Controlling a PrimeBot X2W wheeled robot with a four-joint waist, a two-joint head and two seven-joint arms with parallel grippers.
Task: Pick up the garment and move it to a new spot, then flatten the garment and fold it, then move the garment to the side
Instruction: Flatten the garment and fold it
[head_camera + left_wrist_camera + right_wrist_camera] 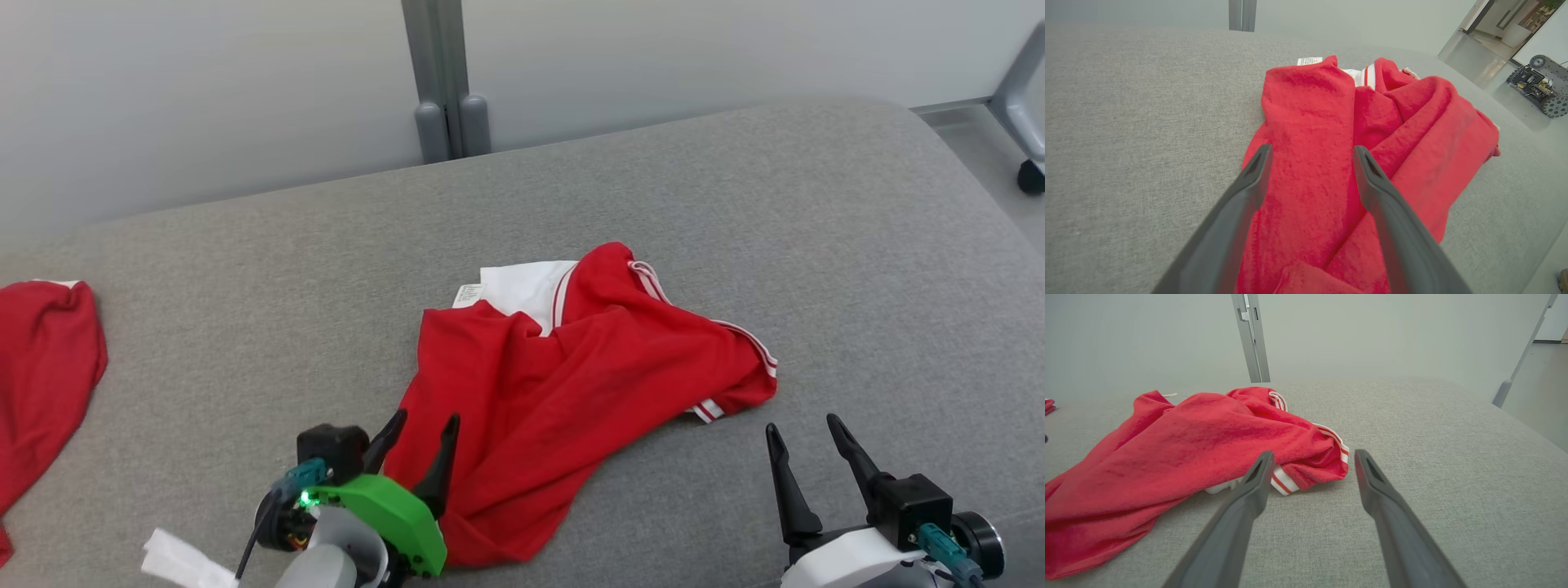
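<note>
A crumpled red garment (571, 384) with white collar and striped cuffs lies in a heap on the grey padded surface (735, 204), near the middle. My left gripper (424, 422) stands open at the heap's near left edge, its fingers over the red cloth with nothing pinched between them. The left wrist view shows the garment (1331, 134) spread below that open left gripper (1310, 157). My right gripper (804, 429) is open over bare surface, just right of the striped cuff. In the right wrist view the garment (1200, 441) lies left of the open right gripper (1312, 459).
Another red cloth (41, 367) lies at the surface's left edge. A white scrap (175, 559) shows at the bottom left. A grey post (441, 82) stands behind the surface. A wheeled device (1539, 83) sits on the floor beyond the right side.
</note>
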